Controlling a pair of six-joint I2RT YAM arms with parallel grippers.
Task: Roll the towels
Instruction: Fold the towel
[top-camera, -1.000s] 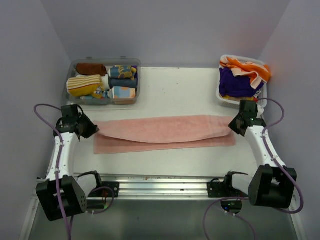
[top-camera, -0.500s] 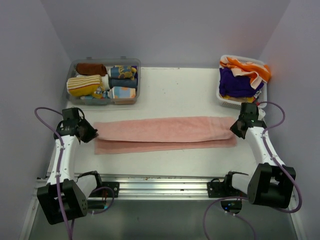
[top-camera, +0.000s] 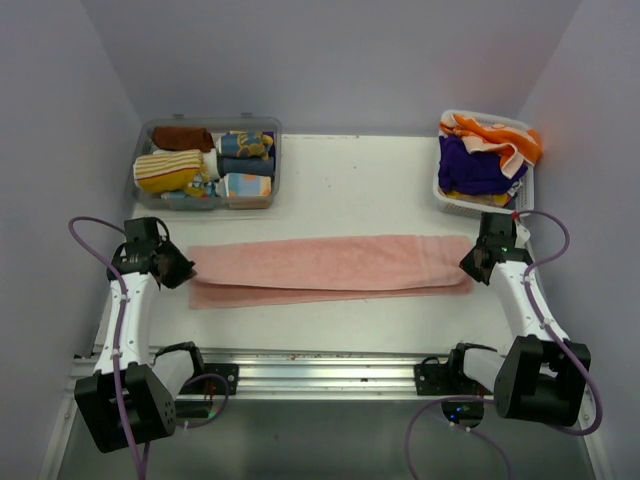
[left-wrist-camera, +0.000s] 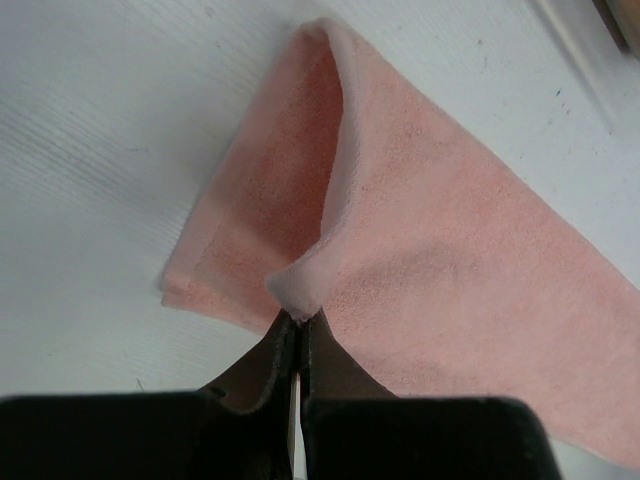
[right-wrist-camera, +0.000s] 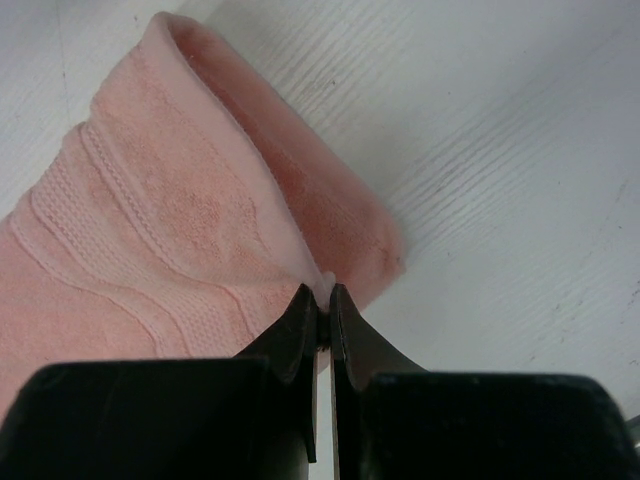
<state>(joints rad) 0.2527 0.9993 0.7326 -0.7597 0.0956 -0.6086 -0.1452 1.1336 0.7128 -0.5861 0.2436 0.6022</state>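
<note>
A pink towel (top-camera: 330, 268) lies folded lengthwise across the white table, its top layer set slightly back from the lower one. My left gripper (top-camera: 186, 270) is shut on the top layer's left corner (left-wrist-camera: 300, 292), with the towel (left-wrist-camera: 450, 240) spreading away from it. My right gripper (top-camera: 468, 260) is shut on the top layer's right corner (right-wrist-camera: 322, 285), the towel (right-wrist-camera: 150, 230) folded beneath it. Rolled towels (top-camera: 205, 168) fill the clear bin at the back left. Orange-and-cream (top-camera: 495, 135) and purple (top-camera: 475, 168) towels lie heaped in the white basket at the back right.
The clear plastic bin (top-camera: 146, 131) stands at the back left and the white basket (top-camera: 440, 190) at the back right, close behind my right gripper. A metal rail (top-camera: 320, 365) runs along the near table edge. Purple walls close in both sides.
Both grippers carried the towel's top layer toward the near side and lowered it. The raised, bowed layer now bows less but is still held up off the lower one at its corners, and the towel is stretched straighter.
</note>
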